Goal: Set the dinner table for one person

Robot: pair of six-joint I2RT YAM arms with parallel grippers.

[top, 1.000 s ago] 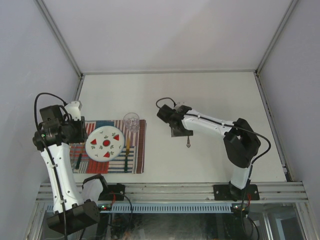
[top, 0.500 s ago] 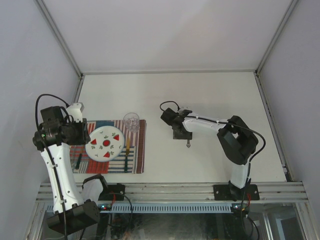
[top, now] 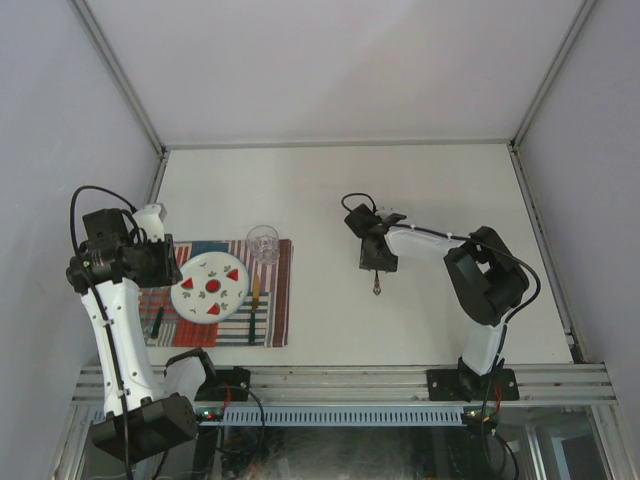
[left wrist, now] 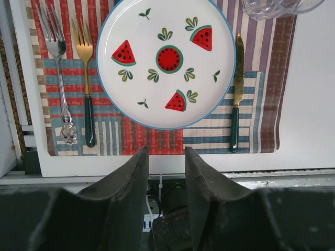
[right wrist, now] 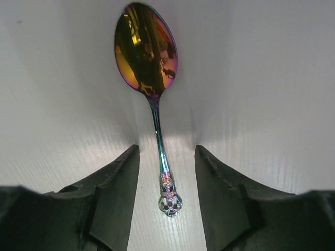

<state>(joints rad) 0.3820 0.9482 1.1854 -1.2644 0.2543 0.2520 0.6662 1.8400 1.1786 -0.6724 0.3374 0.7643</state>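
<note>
**Plate, Forks and Knife Laid on the Placemat**

A white plate (left wrist: 166, 63) painted with watermelon slices is seen on a striped placemat (left wrist: 152, 140), which is spread on the dinner table (left wrist: 314, 94). At the plate's 9 o'clock two forks are laid side by side: a silver fork (left wrist: 61, 89) outermost, and a gold fork (left wrist: 89, 117) with a dark green handle nearer the plate. At 3 o'clock a matching gold knife (left wrist: 238, 68) is laid. A clear glass (left wrist: 272, 8) is cut off at 1 o'clock. At 6 o'clock the left gripper (left wrist: 166, 154) is shown, jaws parted, with nothing between them.
</note>
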